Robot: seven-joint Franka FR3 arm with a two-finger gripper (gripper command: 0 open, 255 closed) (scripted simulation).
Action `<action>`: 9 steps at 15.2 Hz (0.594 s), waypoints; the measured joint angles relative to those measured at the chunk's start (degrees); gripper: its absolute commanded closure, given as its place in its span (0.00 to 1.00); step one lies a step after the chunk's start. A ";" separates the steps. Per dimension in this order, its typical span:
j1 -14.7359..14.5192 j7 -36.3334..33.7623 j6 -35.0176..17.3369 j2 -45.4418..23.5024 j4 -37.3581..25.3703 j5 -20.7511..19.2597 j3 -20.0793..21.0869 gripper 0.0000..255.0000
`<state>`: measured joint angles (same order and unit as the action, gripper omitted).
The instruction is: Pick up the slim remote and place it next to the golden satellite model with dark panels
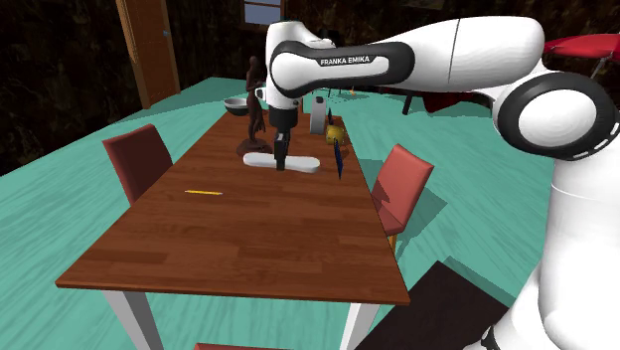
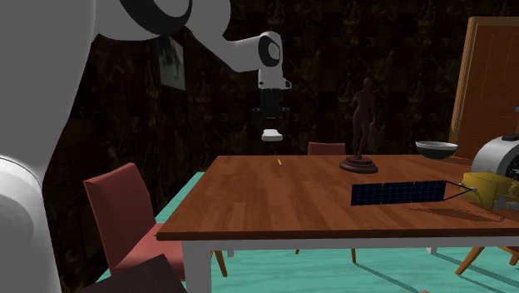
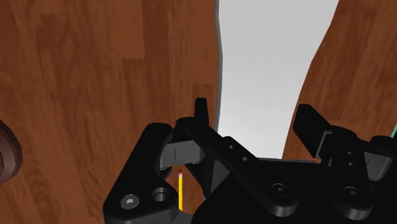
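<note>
Black gripper (image 2: 271,128) fingers clasp the white remote (image 2: 271,134) in the air near a dark statue (image 2: 361,125). Near the statue are a bowl (image 2: 438,148), contents unseen, and the gold satellite (image 2: 486,187). A pencil (image 1: 203,192) lies well apart.

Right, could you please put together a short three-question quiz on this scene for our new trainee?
1. True or false: the white remote lies flat on the table.
2. Fill in: the gripper is shut on the ____.
3. The panels of the golden satellite model are: A dark blue, B red, C white.

Key: 1 false, it is held in the air above the table; 2 remote; 3 A.
</note>
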<state>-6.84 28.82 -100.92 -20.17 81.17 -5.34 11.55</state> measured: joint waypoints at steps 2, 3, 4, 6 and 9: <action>1.48 2.27 0.30 -0.83 -1.24 0.12 -0.74 1.00; 2.47 3.67 0.13 -0.85 -1.14 0.27 -1.16 1.00; 3.28 4.80 -0.13 -0.77 -0.84 0.41 -1.51 1.00; 4.58 6.92 0.80 -2.17 -3.23 0.45 -2.18 1.00; 6.82 10.34 1.89 -4.15 -6.38 0.59 -3.21 1.00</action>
<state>-0.02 39.16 -99.03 -24.32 74.79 -4.75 8.34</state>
